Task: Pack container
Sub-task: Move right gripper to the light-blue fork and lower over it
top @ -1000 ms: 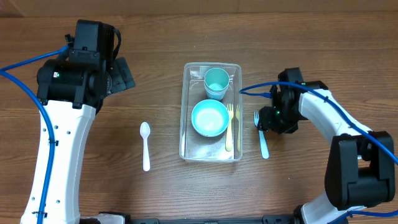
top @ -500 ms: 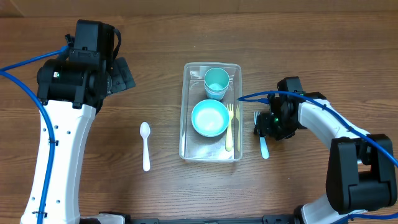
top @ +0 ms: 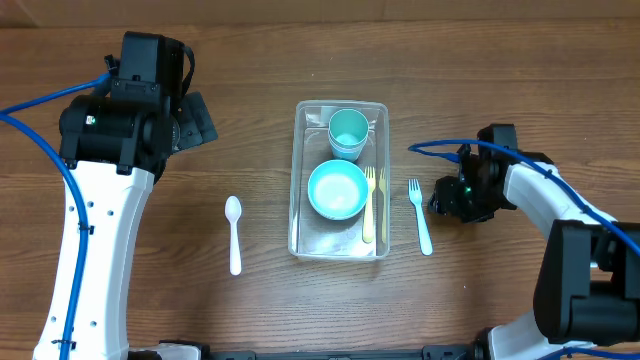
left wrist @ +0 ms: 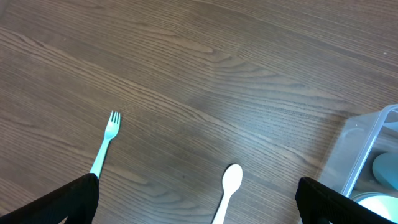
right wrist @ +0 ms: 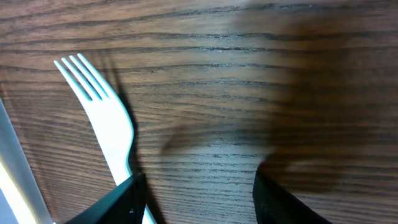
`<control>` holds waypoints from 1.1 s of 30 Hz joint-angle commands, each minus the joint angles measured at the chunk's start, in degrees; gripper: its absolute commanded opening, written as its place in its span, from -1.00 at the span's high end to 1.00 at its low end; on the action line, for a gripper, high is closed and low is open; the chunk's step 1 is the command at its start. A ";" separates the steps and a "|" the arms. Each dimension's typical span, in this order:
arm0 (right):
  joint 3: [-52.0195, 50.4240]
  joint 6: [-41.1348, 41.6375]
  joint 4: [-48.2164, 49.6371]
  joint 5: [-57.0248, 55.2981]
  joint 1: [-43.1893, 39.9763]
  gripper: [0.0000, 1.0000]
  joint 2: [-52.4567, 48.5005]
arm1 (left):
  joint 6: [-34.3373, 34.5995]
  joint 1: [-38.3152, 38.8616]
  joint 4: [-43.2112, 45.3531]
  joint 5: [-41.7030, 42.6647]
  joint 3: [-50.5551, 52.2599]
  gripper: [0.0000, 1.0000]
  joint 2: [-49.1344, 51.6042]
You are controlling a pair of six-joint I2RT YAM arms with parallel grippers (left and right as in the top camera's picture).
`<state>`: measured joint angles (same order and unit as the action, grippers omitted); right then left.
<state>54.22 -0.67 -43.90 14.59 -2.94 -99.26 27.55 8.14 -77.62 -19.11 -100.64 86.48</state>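
The clear rectangular container (top: 298, 225) stands mid-table and holds a teal cup (top: 348, 130), a teal bowl (top: 337, 190) and a yellow fork (top: 369, 210). A light-blue fork (top: 421, 217) lies on the table just right of it. My right gripper (top: 444, 199) is low, open and empty just right of that fork (right wrist: 107, 121). A white spoon (top: 234, 236) lies left of the container. My left gripper (top: 197, 120) is raised at the back left, open and empty. Its view shows the spoon (left wrist: 229, 186), the container's corner (left wrist: 364, 146) and another pale teal fork (left wrist: 106, 144).
The left arm (top: 95, 215) stretches along the left side of the table and hides the second fork in the overhead view. Bare wood table lies around the container and cutlery.
My right gripper has slid right, off the light-blue fork, which now lies fully uncovered in about the same place. The left arm has not moved.
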 commanded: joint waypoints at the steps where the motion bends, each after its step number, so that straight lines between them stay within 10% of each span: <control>1: -2.86 -1.16 0.79 -2.32 -0.24 -0.16 -1.66 | 1.20 -0.24 0.07 -0.55 -1.20 -1.00 -0.31; 7: 0.31 -4.33 -4.22 7.10 -0.24 0.14 3.39 | 1.20 -0.24 0.07 -0.55 -1.20 -1.00 -0.31; 12: 0.57 -4.33 -10.32 7.98 -0.24 0.92 12.92 | 1.20 -0.24 0.07 -0.55 -1.20 -1.00 -0.31; 33: -12.07 -4.33 4.74 14.01 4.07 0.92 14.38 | 1.20 -0.24 0.07 -0.55 -1.20 -0.99 -0.31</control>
<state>45.12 -4.51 -42.13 27.24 0.84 -84.86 27.55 8.14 -77.65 -19.11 -100.64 86.48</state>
